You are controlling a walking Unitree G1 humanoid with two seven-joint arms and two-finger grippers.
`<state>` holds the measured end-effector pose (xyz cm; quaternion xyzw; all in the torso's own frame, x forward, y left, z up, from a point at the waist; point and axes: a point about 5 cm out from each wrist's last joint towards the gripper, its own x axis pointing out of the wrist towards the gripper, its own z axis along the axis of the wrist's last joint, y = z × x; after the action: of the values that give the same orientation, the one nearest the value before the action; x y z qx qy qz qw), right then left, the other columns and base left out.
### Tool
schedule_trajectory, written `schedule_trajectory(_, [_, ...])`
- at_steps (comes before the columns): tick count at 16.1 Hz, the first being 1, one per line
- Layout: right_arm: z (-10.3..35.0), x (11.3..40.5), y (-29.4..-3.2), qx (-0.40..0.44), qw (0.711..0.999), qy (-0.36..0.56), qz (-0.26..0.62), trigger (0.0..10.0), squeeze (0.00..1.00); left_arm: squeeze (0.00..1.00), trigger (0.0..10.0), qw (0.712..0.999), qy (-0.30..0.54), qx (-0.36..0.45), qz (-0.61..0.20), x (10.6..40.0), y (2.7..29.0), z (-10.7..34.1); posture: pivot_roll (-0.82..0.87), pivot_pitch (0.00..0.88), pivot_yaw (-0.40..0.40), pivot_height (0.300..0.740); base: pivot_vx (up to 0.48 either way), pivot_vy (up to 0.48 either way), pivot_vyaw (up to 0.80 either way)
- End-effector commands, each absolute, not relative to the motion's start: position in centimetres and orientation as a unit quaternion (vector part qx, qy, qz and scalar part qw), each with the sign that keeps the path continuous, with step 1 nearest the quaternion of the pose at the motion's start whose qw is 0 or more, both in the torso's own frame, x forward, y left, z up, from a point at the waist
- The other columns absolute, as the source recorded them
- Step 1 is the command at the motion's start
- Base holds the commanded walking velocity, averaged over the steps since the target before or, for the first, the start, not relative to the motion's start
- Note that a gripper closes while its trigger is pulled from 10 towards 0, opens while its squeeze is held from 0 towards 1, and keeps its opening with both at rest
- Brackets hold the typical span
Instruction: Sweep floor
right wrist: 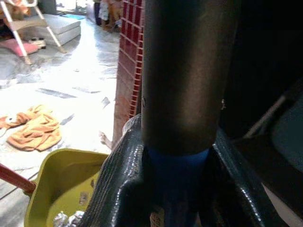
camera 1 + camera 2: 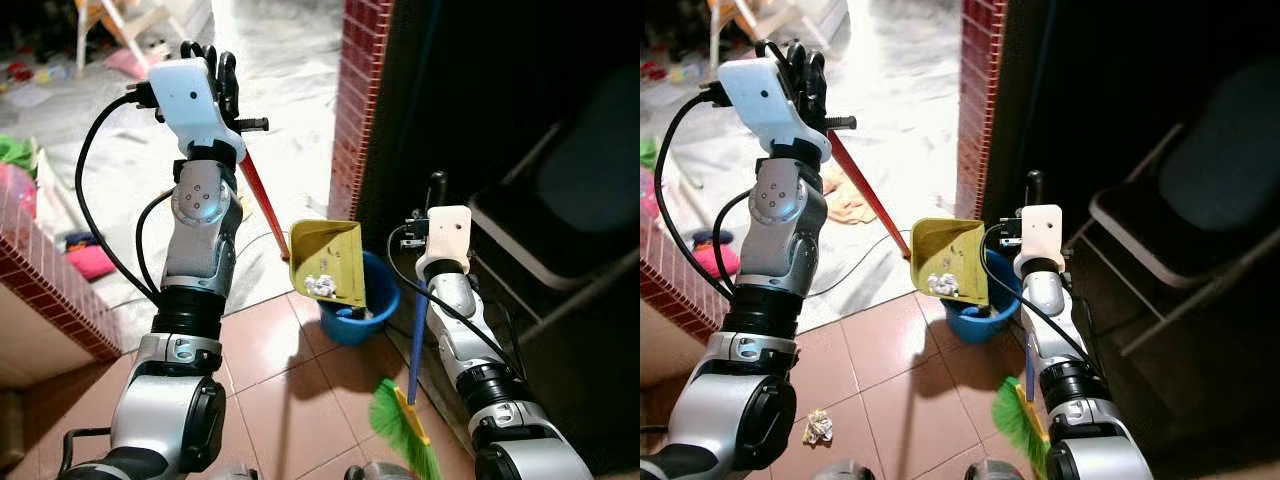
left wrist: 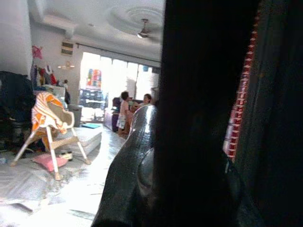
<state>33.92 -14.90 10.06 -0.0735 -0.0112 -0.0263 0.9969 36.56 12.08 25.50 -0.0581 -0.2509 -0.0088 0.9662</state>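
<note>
Your yellow dustpan (image 2: 330, 262) hangs tilted over the blue bucket (image 2: 370, 305), its mouth angled down toward the bucket's rim, with a clump of white crumpled scraps (image 2: 320, 285) lying near the lower lip. Its red handle (image 2: 262, 192) runs up and to the left into your left gripper (image 2: 212, 78), which is raised high, forearm nearly vertical and wrist bent forward, the black fingers closed around the handle's top.

Your right gripper (image 2: 436, 192) sits lower and close to the dark doorway, forearm angled upward, fingers clamped on the blue broom handle (image 1: 177, 179). The broom hangs almost straight down beside that arm, its green bristles (image 2: 400, 430) near the terracotta tile floor (image 2: 290, 400).

A crumpled paper wad (image 2: 818, 427) lies on the tiles by your left arm. The red brick pillar (image 2: 355, 110) stands just behind the bucket, a folding chair (image 2: 560, 200) is in the dark to the right, and an orange cloth (image 1: 33, 132) lies on the bright floor beyond.
</note>
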Motion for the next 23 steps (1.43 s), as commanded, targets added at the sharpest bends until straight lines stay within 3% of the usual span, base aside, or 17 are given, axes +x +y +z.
schedule_trajectory(1, [11.0, 34.2, -14.7, -0.073, 0.997, -0.028, -0.025, 10.0, 0.0, 0.0, 10.0, 0.951, -0.305, -0.055, -0.014, 36.1, 12.2, 27.8, -0.03, 0.013, -0.004, 0.74, 0.319, 0.0, 0.0])
schedule_trajectory(6, [11.0, 34.3, -14.6, -0.073, 0.997, -0.028, -0.023, 10.0, 0.0, 0.0, 10.0, 0.952, -0.3, -0.054, -0.018, 36.2, 11.9, 27.5, -0.03, 0.015, -0.006, 0.74, 0.316, 0.0, 0.0])
schedule_trajectory(14, [11.1, 34.4, -14.6, -0.073, 0.997, -0.029, -0.024, 10.0, 0.0, 0.0, 10.0, 0.955, -0.291, -0.04, -0.042, 35.8, 11.0, 26.7, -0.03, 0.014, -0.008, 0.74, 0.0, 0.0, 0.0])
schedule_trajectory(20, [11.3, 33.1, -19.1, -0.136, 0.985, -0.034, -0.096, 10.0, 0.0, 0.0, 10.0, 0.947, -0.298, -0.011, -0.116, 34.8, 8.5, 26.1, -0.03, 0.018, -0.009, 0.74, 0.0, 0.0, 0.0])
schedule_trajectory(23, [10.4, 31.0, -21.6, -0.152, 0.981, -0.015, -0.122, 10.0, 0.0, 0.0, 10.0, 0.944, -0.304, -0.006, -0.13, 34.4, 7.2, 25.9, -0.04, 0.012, 0.001, 0.74, 0.0, 0.0, 0.0])
